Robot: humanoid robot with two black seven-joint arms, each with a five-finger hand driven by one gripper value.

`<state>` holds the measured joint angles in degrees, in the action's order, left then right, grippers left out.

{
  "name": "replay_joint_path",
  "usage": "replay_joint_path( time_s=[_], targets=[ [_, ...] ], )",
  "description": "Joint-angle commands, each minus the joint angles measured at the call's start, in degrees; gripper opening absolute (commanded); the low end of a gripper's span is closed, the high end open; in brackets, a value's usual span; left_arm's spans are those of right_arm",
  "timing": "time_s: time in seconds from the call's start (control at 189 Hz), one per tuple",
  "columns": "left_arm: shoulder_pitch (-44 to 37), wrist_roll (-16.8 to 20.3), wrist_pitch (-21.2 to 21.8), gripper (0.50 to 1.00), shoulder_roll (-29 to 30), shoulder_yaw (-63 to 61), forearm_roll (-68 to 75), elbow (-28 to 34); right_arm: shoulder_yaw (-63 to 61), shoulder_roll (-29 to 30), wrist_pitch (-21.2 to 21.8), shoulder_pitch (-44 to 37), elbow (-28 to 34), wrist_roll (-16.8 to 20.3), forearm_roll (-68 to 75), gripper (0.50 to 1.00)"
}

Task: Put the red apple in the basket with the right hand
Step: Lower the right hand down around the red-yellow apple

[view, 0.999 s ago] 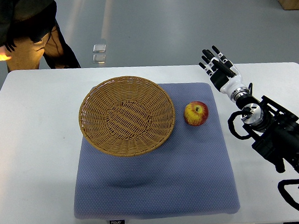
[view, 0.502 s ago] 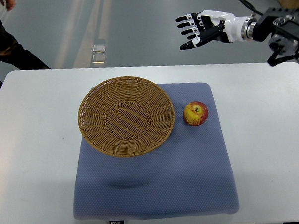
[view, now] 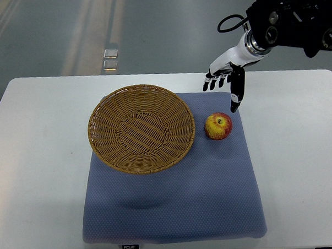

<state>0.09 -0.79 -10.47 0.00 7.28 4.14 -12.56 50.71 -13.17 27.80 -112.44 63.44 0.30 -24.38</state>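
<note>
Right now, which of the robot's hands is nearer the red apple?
Right. The right hand hangs open just above and behind the red apple, not touching it. The left hand is out of view, so it cannot be compared.

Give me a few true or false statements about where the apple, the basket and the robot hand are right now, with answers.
1. The red apple lies inside the wicker basket. False: it sits on the blue mat beside the basket.
2. The right hand holds nothing. True.
3. The basket is empty. True.
4. The right hand's fingers are closed around the apple. False: they are spread, apart from the apple.
</note>
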Motion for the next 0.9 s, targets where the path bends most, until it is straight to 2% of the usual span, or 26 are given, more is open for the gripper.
replay_joint_path(
  time_s=[0.0,0.317,0.893],
  targets=[
    [0.00,0.00,0.01,1.000,0.00,0.01,-0.01,0.17,0.00,0.95,-4.51,3.19,-1.74,-0.13,0.21,0.924],
    [0.00,0.00,0.27,1.000,0.00,0.01,-0.01,0.43,0.00,1.92,-8.64,9.78,-4.55,-0.13,-0.14,0.924],
    [0.00,0.00,0.53,1.000,0.00,-0.34,-0.01,0.35,-0.70,2.45,-10.22,16.81,-8.60,-0.04,-0.50,0.924]
  ],
)
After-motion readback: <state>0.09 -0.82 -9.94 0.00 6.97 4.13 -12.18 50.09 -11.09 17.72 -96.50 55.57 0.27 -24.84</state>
